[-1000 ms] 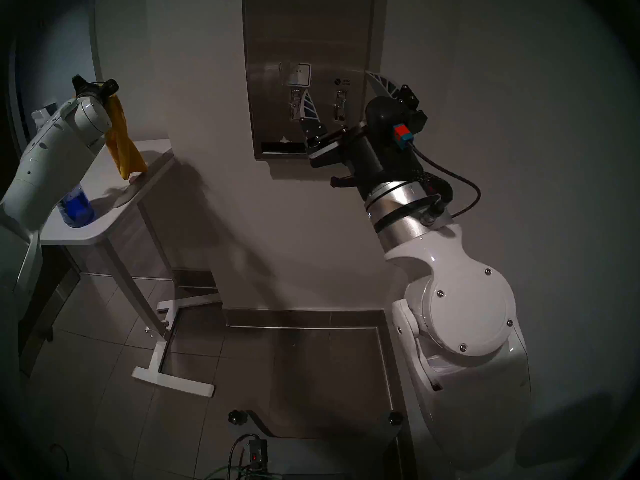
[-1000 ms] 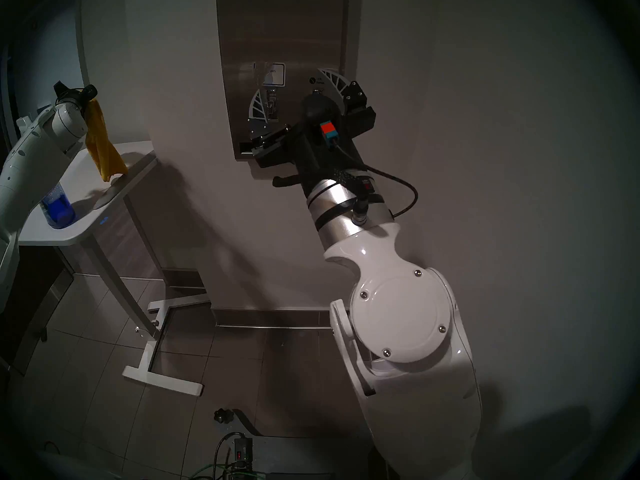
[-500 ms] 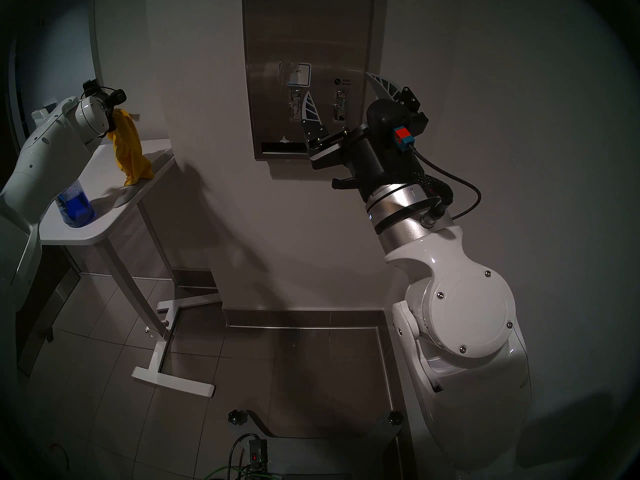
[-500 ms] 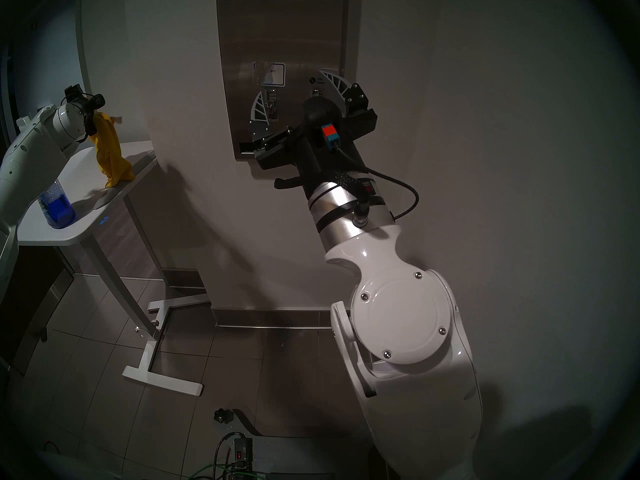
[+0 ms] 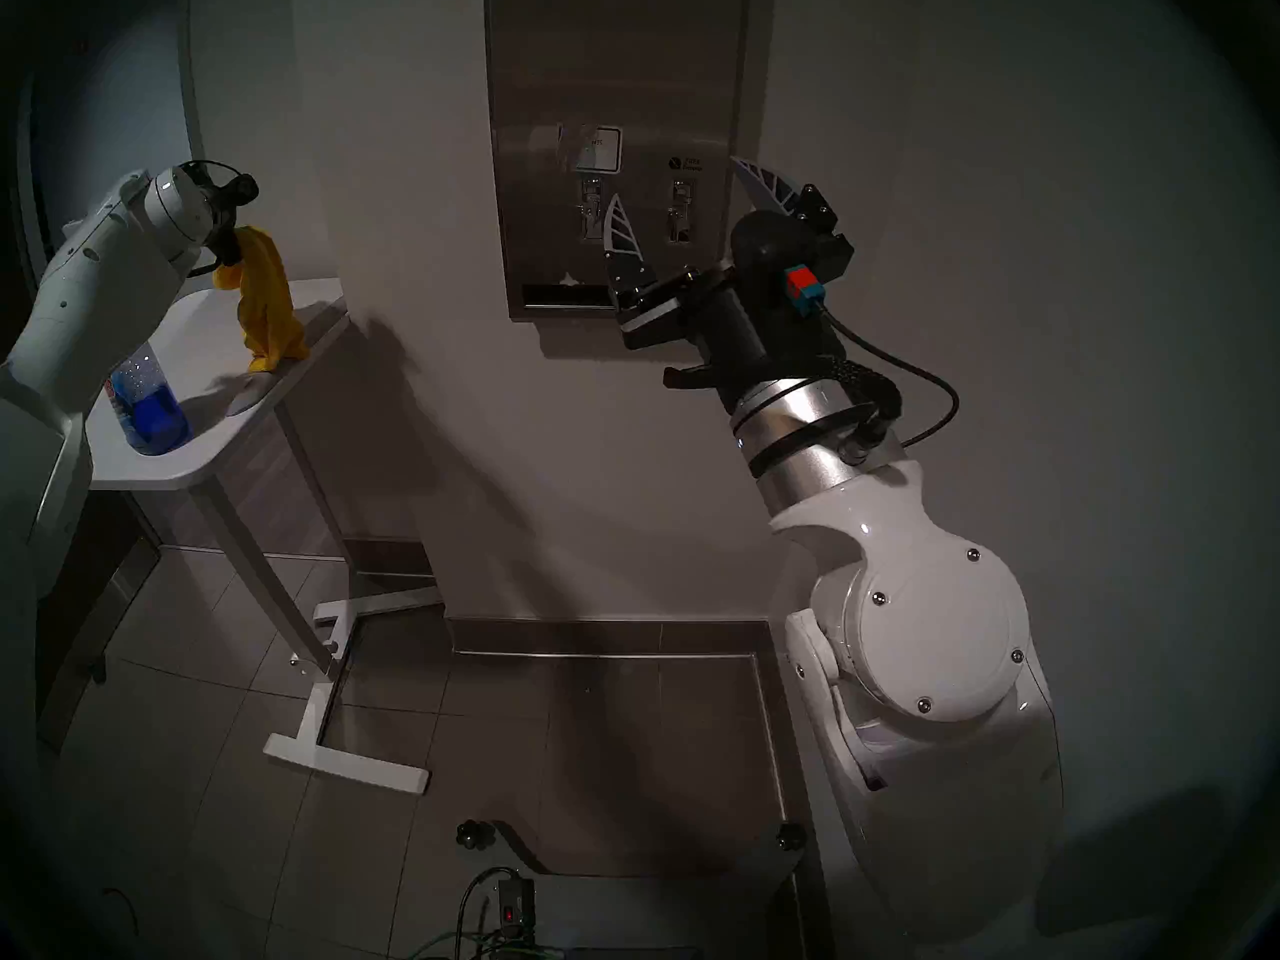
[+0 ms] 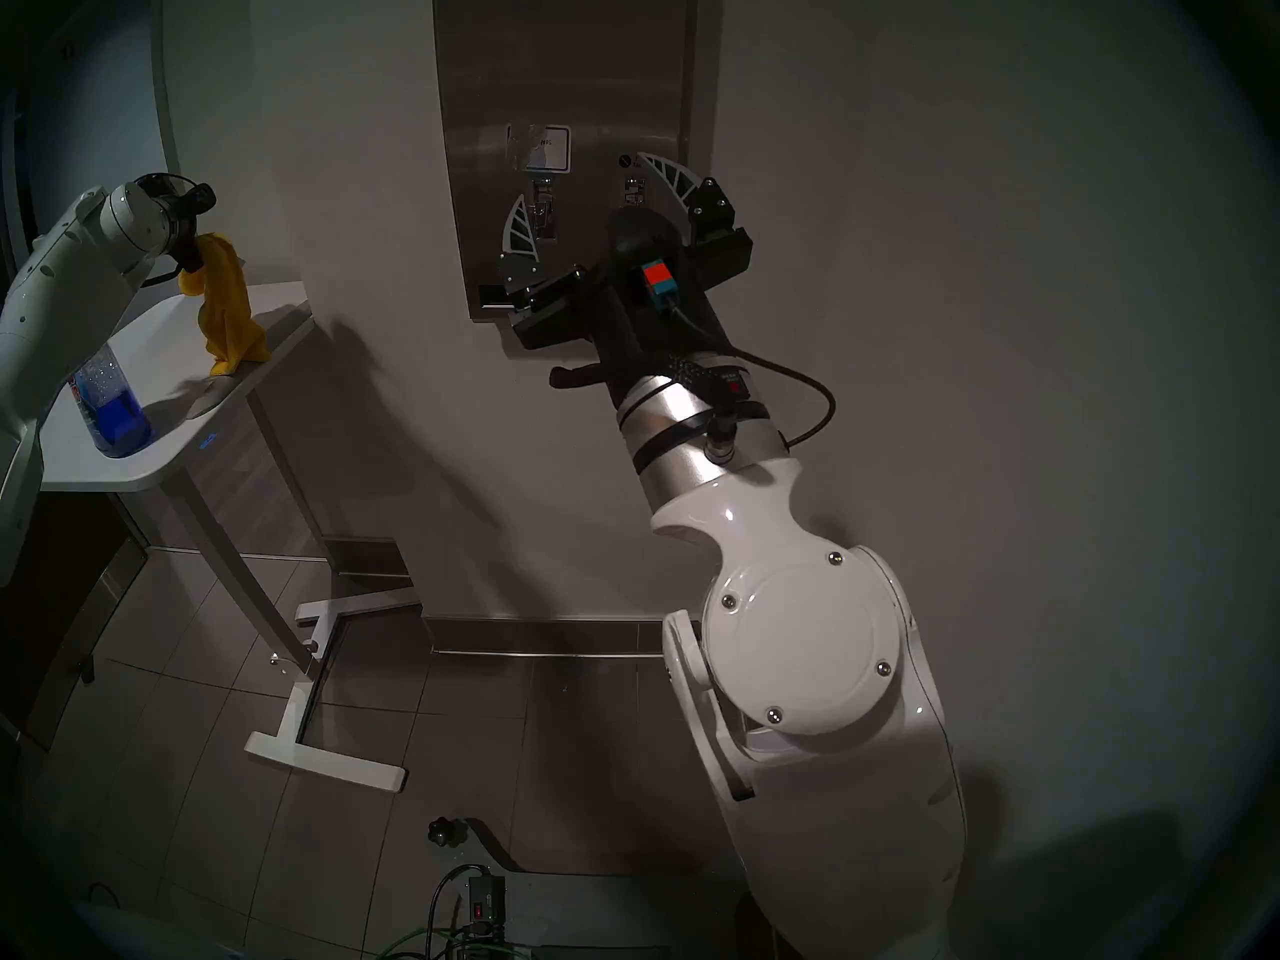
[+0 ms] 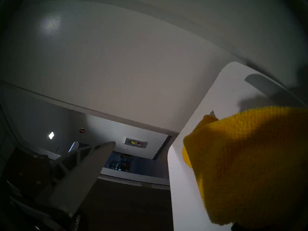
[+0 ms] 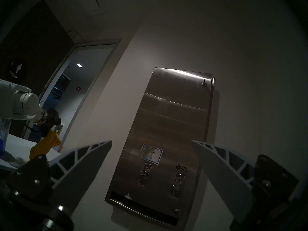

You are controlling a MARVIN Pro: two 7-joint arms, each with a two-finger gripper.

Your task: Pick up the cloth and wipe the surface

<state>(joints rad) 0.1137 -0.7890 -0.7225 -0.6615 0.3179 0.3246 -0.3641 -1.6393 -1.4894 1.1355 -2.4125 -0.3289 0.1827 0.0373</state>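
The mustard-yellow cloth [image 5: 263, 300] hangs from my left gripper [image 5: 227, 241] over the white table [image 5: 187, 356], its lower end resting near the table's right edge. In the left wrist view one finger [image 7: 93, 160] stands far to the left. The cloth [image 7: 250, 167] drapes over the other side and hides the second finger, so the jaws are open. My right gripper [image 5: 675, 176] is open and empty in front of the steel dispenser surface [image 5: 616, 72]. Its fingers frame the label and the two knobs of that surface [image 8: 175, 117].
A bottle of blue liquid [image 5: 149, 411] stands on the table's near left, beside my left forearm. The table's white foot [image 5: 346, 758] lies on the tiled floor. A dark door with a WOMEN sign [image 8: 16, 70] is at the left.
My left gripper has opened and its wrist has turned and shifted right. The cloth has sagged lower, its end settling on the table. The right arm has barely moved.
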